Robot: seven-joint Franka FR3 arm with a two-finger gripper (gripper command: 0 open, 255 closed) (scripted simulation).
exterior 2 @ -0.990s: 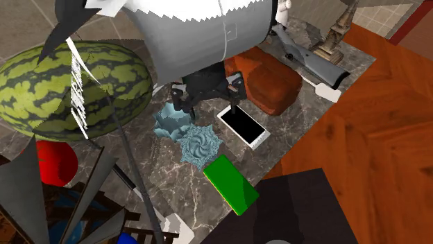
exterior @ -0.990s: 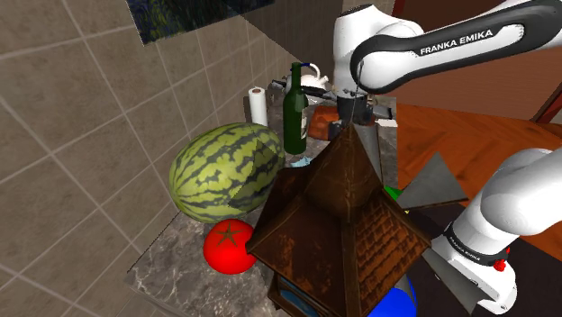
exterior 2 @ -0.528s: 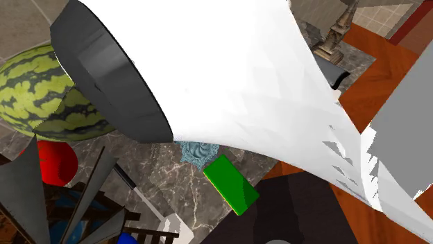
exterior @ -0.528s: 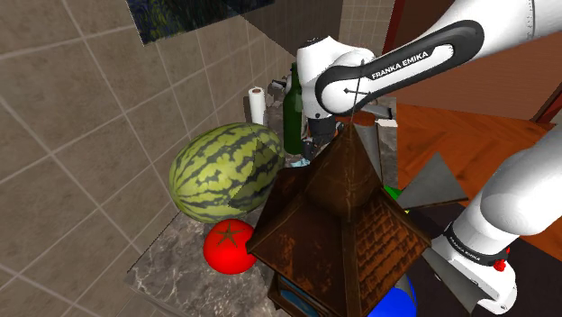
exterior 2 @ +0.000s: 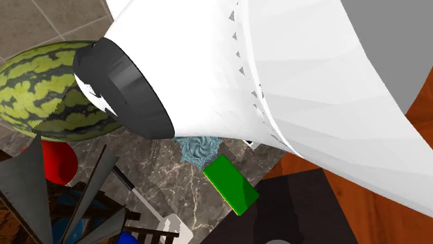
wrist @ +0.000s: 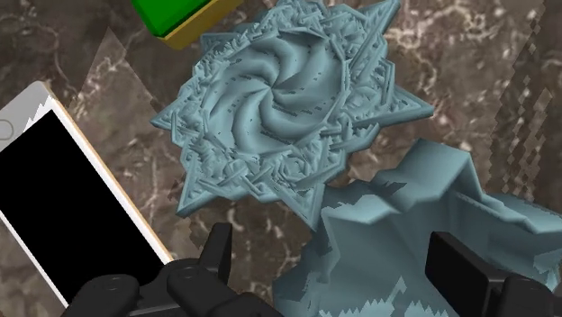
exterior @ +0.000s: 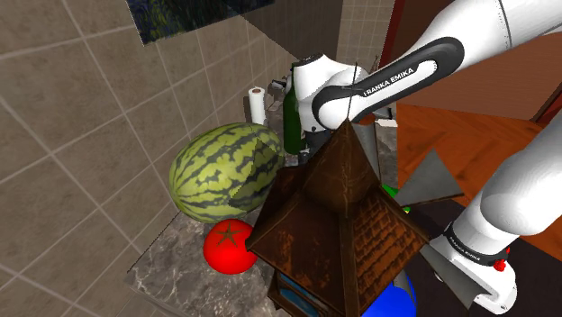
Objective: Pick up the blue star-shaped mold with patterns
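I log star mold [exterior 2: 198, 151] pale blue-grey, swirl-patterned, mid-frame in second exterior view; gripper [wrist: 338, 266] wide open astride plainer blue mold [wrist: 405, 225].

Dark veined marble countertop [wrist: 477, 54] under the claw [wrist: 338, 259], fingers spread wide. Between them sits a plain blue-grey mold [wrist: 423, 225]. Just past the fingertips lies the blue star-shaped mold [wrist: 293, 99], swirled and spiky, flat on the stone. A white phone [wrist: 63, 207] lies screen-up just outside one finger, with a green block [wrist: 176, 16] beyond the star. Farther off on the same counter: watermelon [exterior: 225, 171] and red tomato [exterior: 229, 245].
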